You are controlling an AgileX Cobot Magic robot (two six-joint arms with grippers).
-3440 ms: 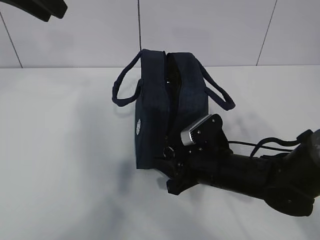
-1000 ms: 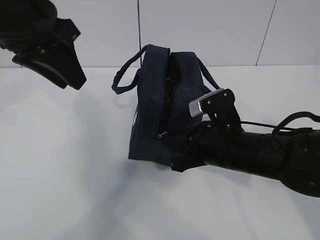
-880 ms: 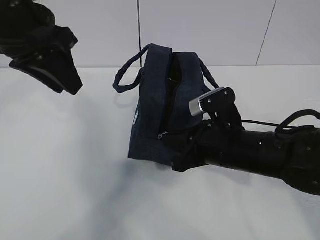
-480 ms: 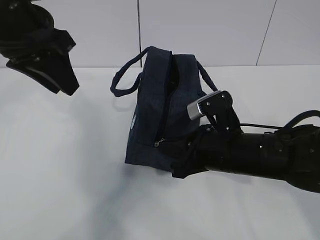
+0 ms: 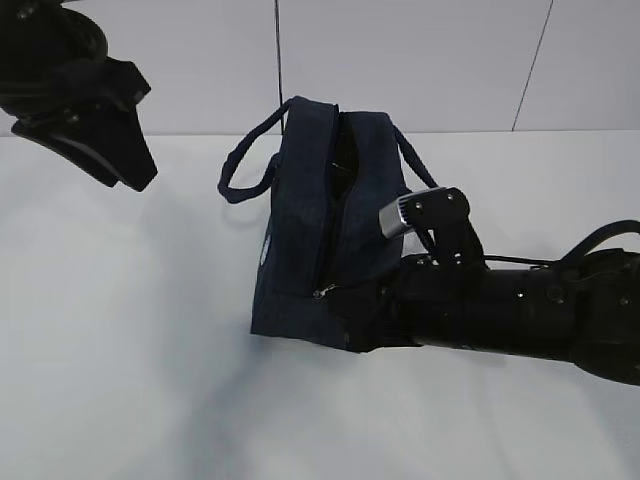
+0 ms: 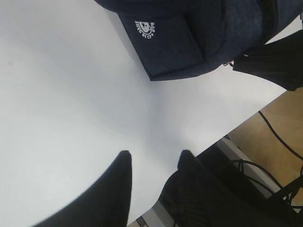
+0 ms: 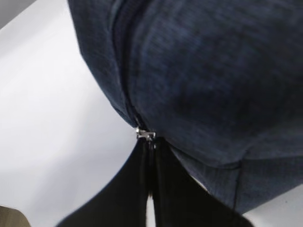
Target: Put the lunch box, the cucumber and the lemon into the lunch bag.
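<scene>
Right gripper [image 7: 150, 163]: fingers pressed together, pinching the zipper pull [image 7: 145, 134] of the lunch bag [image 5: 325, 230]. In the right wrist view the silver slider sits directly at the fingertips, with the navy fabric bulging just beyond them. In the exterior view the right arm lies low along the worktop [image 5: 130, 330], its fingers at the near lower end of the bag's zipper line.

Left gripper [image 6: 152, 163]: fingers partly spread, holding nothing and touching nothing. It hangs above bare worktop, well apart from the bag; in the left wrist view, the bag's end panel with a white round emblem [image 6: 145, 27] lies ahead of the fingertips.

Surface: plain white worktop. Behind it, a pale panelled wall [image 5: 420, 60] with dark seams. Beyond the worktop edge, a wooden floor with black cables [image 6: 279, 142].

Count: one lunch bag, standing upright, with two loop handles; two grippers. Bag contents cannot be determined.
</scene>
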